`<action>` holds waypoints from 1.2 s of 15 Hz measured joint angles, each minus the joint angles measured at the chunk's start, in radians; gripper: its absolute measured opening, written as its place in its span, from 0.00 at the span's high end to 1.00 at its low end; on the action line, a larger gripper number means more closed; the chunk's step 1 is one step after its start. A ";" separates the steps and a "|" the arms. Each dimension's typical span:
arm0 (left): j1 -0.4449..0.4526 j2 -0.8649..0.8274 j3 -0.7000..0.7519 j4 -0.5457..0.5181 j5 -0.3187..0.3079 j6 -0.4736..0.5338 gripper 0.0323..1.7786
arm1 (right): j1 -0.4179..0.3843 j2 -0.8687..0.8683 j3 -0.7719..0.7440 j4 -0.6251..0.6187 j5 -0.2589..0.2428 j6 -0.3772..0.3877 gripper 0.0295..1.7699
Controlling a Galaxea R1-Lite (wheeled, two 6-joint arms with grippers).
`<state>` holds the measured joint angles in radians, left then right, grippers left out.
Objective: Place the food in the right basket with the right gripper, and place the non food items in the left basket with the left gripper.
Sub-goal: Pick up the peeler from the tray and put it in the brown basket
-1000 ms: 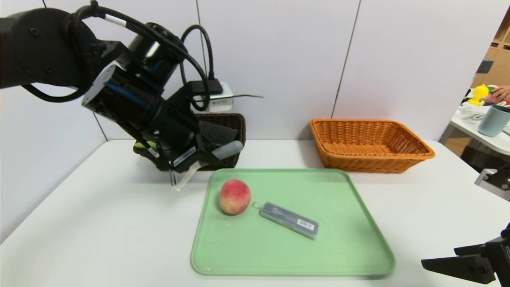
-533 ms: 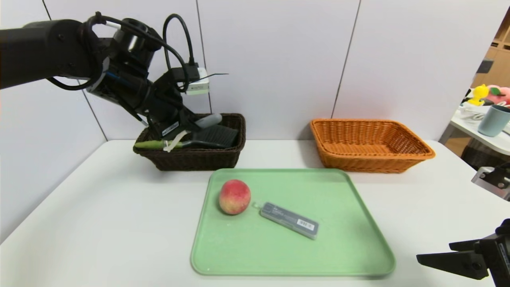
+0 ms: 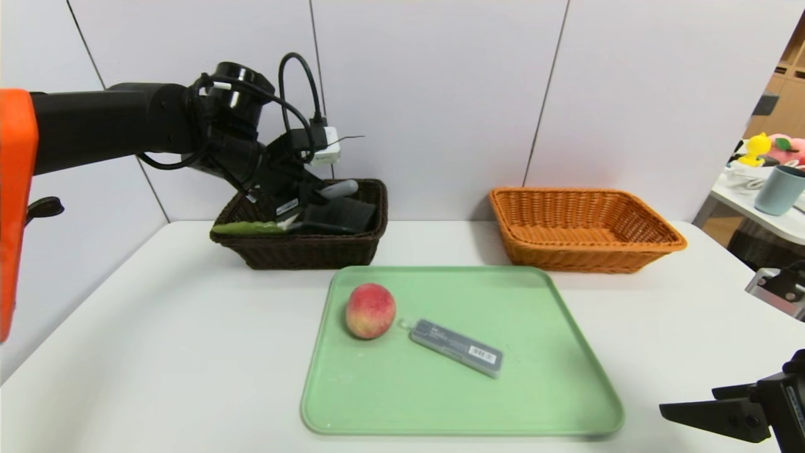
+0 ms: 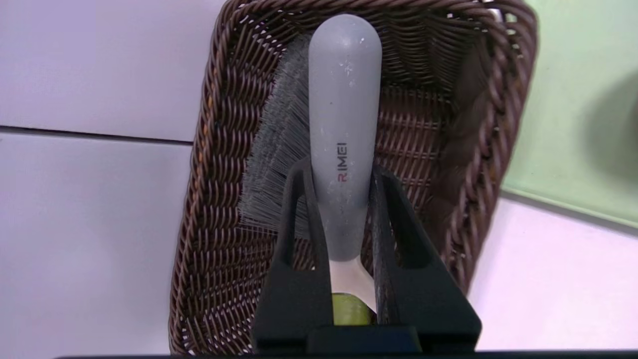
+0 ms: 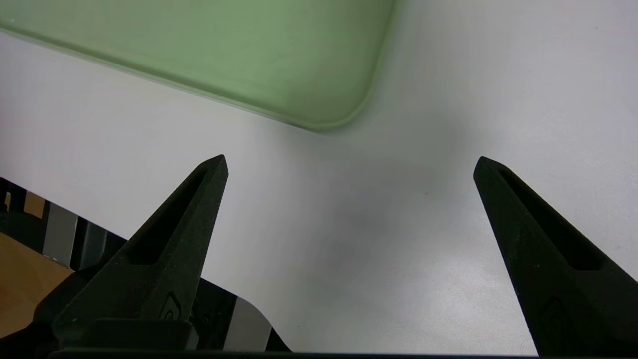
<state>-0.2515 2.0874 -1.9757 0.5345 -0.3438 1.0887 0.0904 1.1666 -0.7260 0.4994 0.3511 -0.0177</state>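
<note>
Jaws of the left gripper point(image 4: 344, 219) are clamped on the grey handle of the peeler point(image 4: 344, 124), one finger on each side of it; those of the right gripper point(image 5: 349, 164) stand wide apart with nothing between them.

Going by size: the white table point(image 3: 157, 352) carries everything. On it, the left arm reaches in level from the left edge of the head view, orange shell nearest the camera, its wrist bent so that the gripper points down and to the right over the dark brown basket point(image 3: 302, 251) at the back left. The right arm is parked low at the near right corner, its gripper hanging over bare table just off a corner of the green tray point(image 3: 553, 377).

That tray lies in the middle, in front of both baskets. The orange basket point(image 3: 654, 242) sits at the back right, well apart from the dark one.

Inside the dark basket a brush point(image 3: 333, 217) lies along its length, green handle toward the left end, black bristles toward the right. The peeler's long axis runs above it, its rounded handle end pointing right and slightly up.

On the tray, the peach point(image 3: 370, 310) sits near the left edge; just beside it the slim grey case point(image 3: 456, 347) lies flat, running diagonally from the peach toward the near right, barcode label at the far end.
</note>
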 joint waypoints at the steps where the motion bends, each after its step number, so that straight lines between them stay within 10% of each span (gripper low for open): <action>1: 0.000 0.010 0.000 -0.019 0.000 0.000 0.87 | -0.001 0.001 0.001 -0.001 0.000 0.000 0.03; 16: -0.065 0.072 0.000 -0.083 0.001 -0.041 0.87 | -0.005 0.009 0.005 0.000 -0.003 0.001 0.03; 18: -0.065 0.074 0.000 -0.082 0.002 -0.051 0.75 | -0.006 0.009 0.004 -0.001 -0.003 0.001 0.03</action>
<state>-0.3164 2.1619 -1.9757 0.4521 -0.3415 1.0377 0.0847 1.1753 -0.7221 0.4987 0.3481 -0.0164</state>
